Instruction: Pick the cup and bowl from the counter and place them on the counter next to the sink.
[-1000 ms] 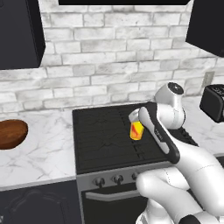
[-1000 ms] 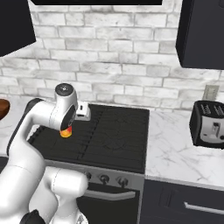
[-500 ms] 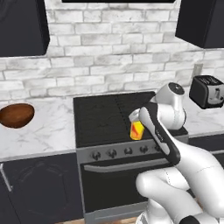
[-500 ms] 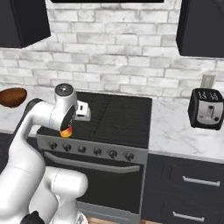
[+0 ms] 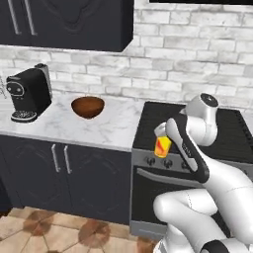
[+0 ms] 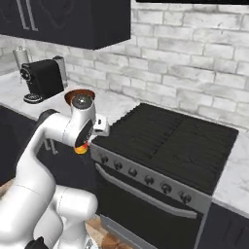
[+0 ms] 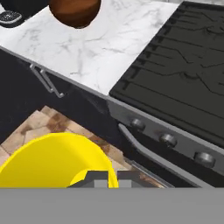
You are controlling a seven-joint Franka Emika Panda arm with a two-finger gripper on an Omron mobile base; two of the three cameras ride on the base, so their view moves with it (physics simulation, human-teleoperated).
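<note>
A kitchen with a white counter [image 5: 106,129] and a black stove [image 6: 170,141].
One cup [image 5: 162,147] is being held tight by the gripper [image 5: 161,134] in front of the stove; one bowl [image 5: 87,106] is sitting on the counter beside one coffee machine [image 5: 28,93].

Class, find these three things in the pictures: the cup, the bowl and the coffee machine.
cup [image 5: 162,147], left base view, on its patterned side.
bowl [image 5: 87,107], left base view, on its outer wall.
coffee machine [image 5: 29,92], left base view, on its black body.
</note>
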